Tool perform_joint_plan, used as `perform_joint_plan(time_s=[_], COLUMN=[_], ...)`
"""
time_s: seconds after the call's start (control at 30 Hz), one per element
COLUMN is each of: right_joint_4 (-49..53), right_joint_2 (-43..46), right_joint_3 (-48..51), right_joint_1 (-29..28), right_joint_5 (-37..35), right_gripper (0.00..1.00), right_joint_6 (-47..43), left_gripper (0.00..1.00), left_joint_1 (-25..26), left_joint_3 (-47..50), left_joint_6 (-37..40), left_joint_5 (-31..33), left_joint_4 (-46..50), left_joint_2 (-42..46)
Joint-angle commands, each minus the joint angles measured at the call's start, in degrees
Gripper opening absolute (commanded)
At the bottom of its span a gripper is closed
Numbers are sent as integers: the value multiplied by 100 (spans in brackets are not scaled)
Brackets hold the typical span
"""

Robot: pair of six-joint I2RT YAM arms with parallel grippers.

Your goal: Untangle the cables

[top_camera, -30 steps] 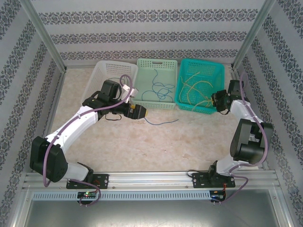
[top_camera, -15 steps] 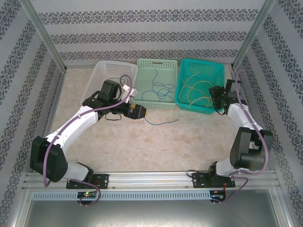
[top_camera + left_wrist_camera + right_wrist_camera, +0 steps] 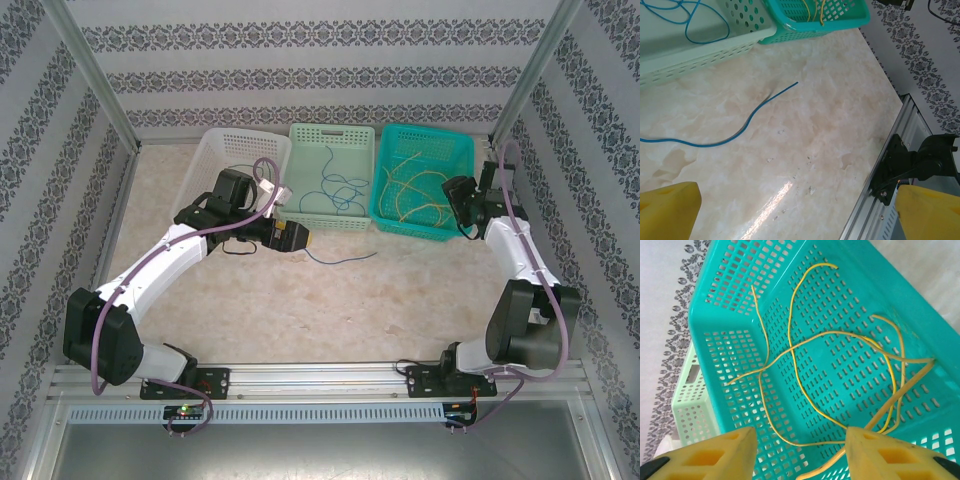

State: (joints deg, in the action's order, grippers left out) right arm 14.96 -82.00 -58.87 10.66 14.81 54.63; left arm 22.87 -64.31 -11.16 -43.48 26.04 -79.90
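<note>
Several yellow cables (image 3: 792,349) lie crossed over one another on the floor of the teal basket (image 3: 425,130). My right gripper (image 3: 800,450) hangs open just above them with nothing between its yellow fingers; seen from above, it (image 3: 457,192) is over the basket's right side. Blue cables (image 3: 335,185) lie in the pale green basket (image 3: 330,132). One blue cable (image 3: 340,261) lies loose on the table in front of it, curved (image 3: 747,120). My left gripper (image 3: 298,240) stands wide open over the table just left of that cable, holding nothing.
A white basket (image 3: 235,150) stands at the back left, behind my left arm. The three baskets sit side by side against the patterned back wall. An aluminium rail (image 3: 320,378) runs along the table's near edge.
My right gripper has gone from shut to open and has moved back from the teal basket's front right corner to over its right side. The left arm has not moved.
</note>
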Motion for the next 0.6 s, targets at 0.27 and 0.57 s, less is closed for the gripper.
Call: perform_joint_plan(time_s=[0.27, 0.57], right_joint_4=[255, 636], right_joint_2=[1672, 2779], right_joint_3=[601, 1681], right_joint_1=[-781, -2410], right_joint_5=[-522, -1386], right_gripper=[60, 57], right_joint_6=[-968, -867], left_gripper=[100, 100], left_joint_1=[42, 42], left_joint_3=[155, 130], left_joint_6=[-120, -363], left_joint_5=[306, 278], left_joint_4=[-152, -305], left_joint_2=[111, -131])
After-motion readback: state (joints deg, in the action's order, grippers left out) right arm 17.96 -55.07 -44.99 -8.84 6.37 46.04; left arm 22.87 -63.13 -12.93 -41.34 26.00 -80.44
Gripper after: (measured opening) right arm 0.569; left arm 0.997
